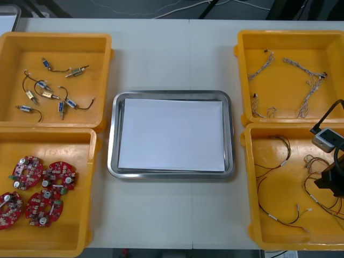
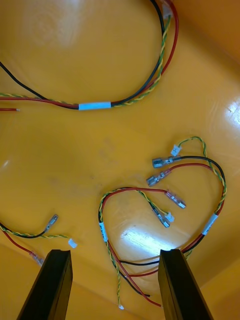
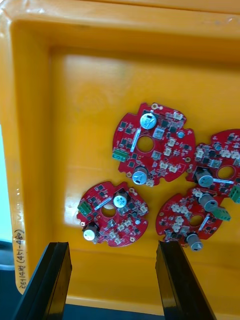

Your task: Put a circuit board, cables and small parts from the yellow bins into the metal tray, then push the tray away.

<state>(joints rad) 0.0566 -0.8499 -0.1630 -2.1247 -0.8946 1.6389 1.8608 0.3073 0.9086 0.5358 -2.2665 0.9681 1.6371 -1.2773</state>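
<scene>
Metal tray (image 1: 113, 140) sits between yellow bins (image 1: 64, 36). Right end effector (image 2: 115, 252) hangs open and empty above red and yellow cables (image 2: 165, 200); left end effector (image 3: 112, 245), likewise, above circuit boards (image 3: 152, 145).

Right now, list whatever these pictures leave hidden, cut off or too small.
Front view: the right arm covers some cables in the near right bin.
Left wrist view: one circuit board is cut by the picture's edge.
Right wrist view: a long cable runs past the edge, ends unseen.
Front view: small metal parts too small to identify.
</scene>
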